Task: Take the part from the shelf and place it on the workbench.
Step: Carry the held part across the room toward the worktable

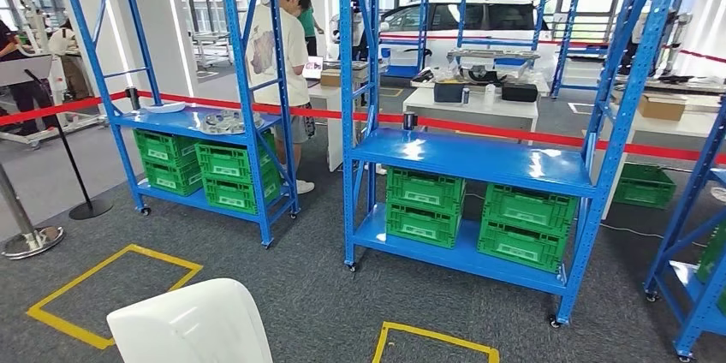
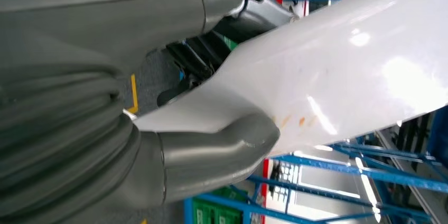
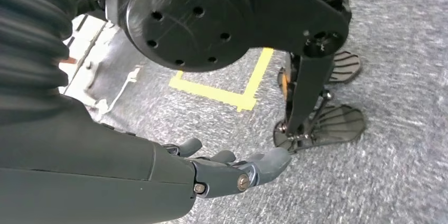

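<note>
My left hand grips a glossy white curved part, with the thick grey thumb pressed on its edge and dark fingers behind it. The same white part rises at the bottom of the head view. My right hand hangs over the grey carpet, fingers stretched out and holding nothing. Ahead stand two blue shelf racks: the left rack carries shiny metal parts on its middle level, and the right rack has a bare middle level.
Green crates fill the lower shelves of both racks. Yellow floor squares mark the carpet. A person stands behind the left rack. Red barrier tape runs behind the racks, with white tables and a car beyond. Stanchions stand at left.
</note>
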Robot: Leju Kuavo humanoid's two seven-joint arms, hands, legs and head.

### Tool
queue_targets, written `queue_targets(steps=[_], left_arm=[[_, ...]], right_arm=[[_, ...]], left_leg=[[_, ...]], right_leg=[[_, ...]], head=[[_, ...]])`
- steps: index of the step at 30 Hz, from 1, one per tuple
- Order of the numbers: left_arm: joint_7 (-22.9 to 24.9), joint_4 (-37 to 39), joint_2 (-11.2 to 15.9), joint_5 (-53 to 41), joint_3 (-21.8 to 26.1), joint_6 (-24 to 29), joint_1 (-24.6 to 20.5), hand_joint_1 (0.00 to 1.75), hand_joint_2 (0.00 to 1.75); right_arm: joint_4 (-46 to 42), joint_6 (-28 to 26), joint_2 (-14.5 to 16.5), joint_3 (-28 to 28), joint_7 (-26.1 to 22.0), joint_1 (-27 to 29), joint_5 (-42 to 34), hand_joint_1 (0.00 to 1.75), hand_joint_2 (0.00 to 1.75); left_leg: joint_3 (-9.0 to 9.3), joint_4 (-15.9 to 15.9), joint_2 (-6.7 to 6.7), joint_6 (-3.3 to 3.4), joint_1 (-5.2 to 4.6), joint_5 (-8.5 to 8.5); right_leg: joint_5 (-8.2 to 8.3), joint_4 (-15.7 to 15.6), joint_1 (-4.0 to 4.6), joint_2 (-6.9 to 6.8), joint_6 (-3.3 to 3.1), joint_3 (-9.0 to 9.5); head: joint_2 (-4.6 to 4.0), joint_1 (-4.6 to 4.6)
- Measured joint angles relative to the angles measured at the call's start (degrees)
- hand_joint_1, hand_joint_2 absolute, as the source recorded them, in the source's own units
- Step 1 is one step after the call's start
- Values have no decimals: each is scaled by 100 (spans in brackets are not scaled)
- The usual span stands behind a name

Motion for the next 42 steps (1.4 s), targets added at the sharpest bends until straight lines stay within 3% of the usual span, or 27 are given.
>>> queue_targets(steps=[2, 3, 4, 6, 8, 9, 10, 12, 14, 15, 17, 19, 21, 23, 24, 25, 26, 28, 30, 32, 33, 35, 37, 39, 40, 42], left_arm=[[3, 7, -1, 3, 0, 2, -1, 175, 175], [1, 10, -1, 4, 0, 3, -4, 175, 175], [0, 13, -1, 5, -1, 4, -13, 175, 175], [-2, 24, -2, 6, -2, 4, -33, 175, 175], [-1, 50, -3, 8, -2, 6, -41, 175, 175], [0, 67, -3, 9, -2, 7, -41, 175, 175], [1, 80, -3, 11, -2, 8, -43, 175, 175], [0, 93, -5, 13, -2, 9, -59, 175, 175], [-3, 93, -10, 13, -2, 9, -85, 175, 175], [-3, 93, -13, 14, -2, 9, -97, 175, 175], [-4, 92, -16, 15, -2, 9, -107, 175, 175], [-8, 88, -22, 15, -1, 9, -125, 175, 175], [-9, 92, -36, 15, -1, 9, -148, 175, 175], [-3, 111, -45, 15, -3, 9, -149, 175, 175], [-2, 120, -45, 16, -4, 9, -145, 175, 175], [-1, 127, -44, 17, -4, 9, -141, 175, 175], [-1, 129, -44, 22, -4, 9, -139, 175, 175], [-3, 126, -44, 34, -4, 11, -141, 175, 175], [-5, 121, -44, 43, -4, 19, -142, 175, 175], [-4, 119, -41, 46, -3, 29, -138, 175, 175], [-5, 119, -36, 48, -3, 34, -132, 175, 175], [-7, 119, -26, 52, -3, 41, -134, 175, 175], [-9, 123, -23, 60, -4, 43, -137, 175, 175], [-10, 133, -20, 65, -4, 49, -129, 175, 175], [-10, 137, -17, 66, -4, 55, -126, 175, 175], [-12, 135, -11, 68, -4, 66, -125, 175, 175]], right_arm=[[-1, 0, 4, 0, -2, -5, 2, 0, 175], [-2, 0, 7, 0, -3, -9, 2, 0, 175], [-2, 0, 10, 0, -4, -12, 3, 0, 175], [-2, 0, 11, 0, -5, -5, 3, 0, 175], [-2, 0, 11, 0, -5, 6, 4, 0, 175], [-2, 0, 11, 1, -5, 6, 5, 0, 175], [-2, 0, 11, 1, -5, 1, 7, 0, 175], [-2, 0, 13, 2, -7, -9, 9, 0, 175], [-2, 0, 12, 2, -8, -14, 16, 0, 175], [-2, 0, 11, 2, -7, -16, 26, 0, 175], [-2, 0, 10, 2, -7, -27, 45, 0, 175], [-2, 0, 12, 3, -12, -40, 52, 0, 175], [-2, 2, 13, 4, -23, -39, 55, 0, 175], [-2, 3, 14, 4, -20, -19, 56, 0, 175], [-2, 3, 13, 4, -11, -9, 56, 0, 175], [-2, 2, 13, 4, -3, -6, 57, 0, 175], [-2, 2, 11, 4, 3, -7, 57, 0, 175], [-2, 2, 9, 4, 5, -13, 56, 0, 175], [-2, 2, 9, 4, 10, -17, 56, 0, 175], [-2, 1, 14, 4, 13, -27, 56, 0, 175], [-3, 0, 19, 4, 13, -35, 55, 0, 175], [-4, -1, 30, 4, 9, -42, 51, 0, 175], [-4, -2, 31, 4, 8, -29, 48, 0, 175], [-4, -2, 31, 4, 9, -15, 48, 0, 175], [-4, -1, 32, 3, 8, -15, 48, 0, 175], [-4, -1, 36, 2, 4, -26, 47, 0, 175]], left_leg=[[-57, -16, -93, -78, 19, 30], [-94, 27, -30, -108, 16, -1], [-172, 172, 100, -133, 12, -101], [-440, 784, 430, -178, 14, -460], [-714, 1417, 556, -221, 34, -727], [-739, 1504, 580, -234, 43, -719], [-649, 1359, 609, -239, 50, -606], [-250, 624, 820, -223, 45, -282], [44, 71, 1019, -151, 17, -113], [75, -14, 1042, -108, -3, -108], [56, -28, 902, -30, -15, -79], [73, -76, 770, 38, 6, -40], [89, -100, 639, 86, 24, -9], [82, -91, 483, 107, 18, -1], [81, -82, 395, 109, 15, -1], [81, -72, 304, 107, 15, -1], [81, -60, 218, 103, 17, -4], [65, -21, 56, 66, 19, -19], [23, 2, -80, -8, 24, -22], [-27, -21, -205, -91, 37, -1], [-48, -9, -178, -121, 38, -9], [-187, 273, 127, -172, 26, -201], [-502, 951, 478, -218, 30, -576], [-743, 1483, 571, -256, 47, -758], [-726, 1468, 593, -266, 53, -692], [-392, 854, 728, -266, 58, -347]], right_leg=[[35, -31, 2, -145, -55, 0], [55, -54, -5, -216, -93, 4], [70, -77, -14, -292, -131, 6], [75, -92, -3, -449, -176, 2], [67, -88, 10, -620, -192, -6], [63, -86, 12, -702, -192, -7], [59, -82, 12, -780, -187, -6], [39, -69, 18, -920, -160, 8], [11, -51, 39, -1038, -104, 26], [5, -51, 47, -1093, -71, 36], [-3, -67, 39, -1187, 3, 63], [-124, 86, 13, -990, 73, 25], [-447, 687, -6, -629, 108, -243], [-713, 1419, -5, -494, 111, -625], [-703, 1575, -5, -480, 105, -729], [-570, 1492, -7, -464, 95, -723], [-357, 1199, -11, -419, 82, -616], [23, 413, -27, -164, 54, -296], [123, 35, -24, -7, 33, -142], [124, 4, -14, -121, -17, -130], [138, -20, -17, -191, -56, -120], [163, -72, -35, -348, -136, -104], [160, -81, -19, -511, -181, -101], [149, -77, -9, -690, -190, -102], [142, -75, -9, -778, -187, -100], [123, -63, -10, -933, -160, -85]], head=[[0, 0], [0, -2], [0, -4], [0, -10], [0, -10], [0, -10], [0, -10], [0, -10], [0, -9], [0, -8], [0, -8], [0, -5], [0, -1], [0, 1], [0, 2], [0, 2], [0, 2], [0, 1], [0, 1], [0, 1], [0, 1], [0, -8], [0, -15], [0, -15], [0, -15], [0, -15]])
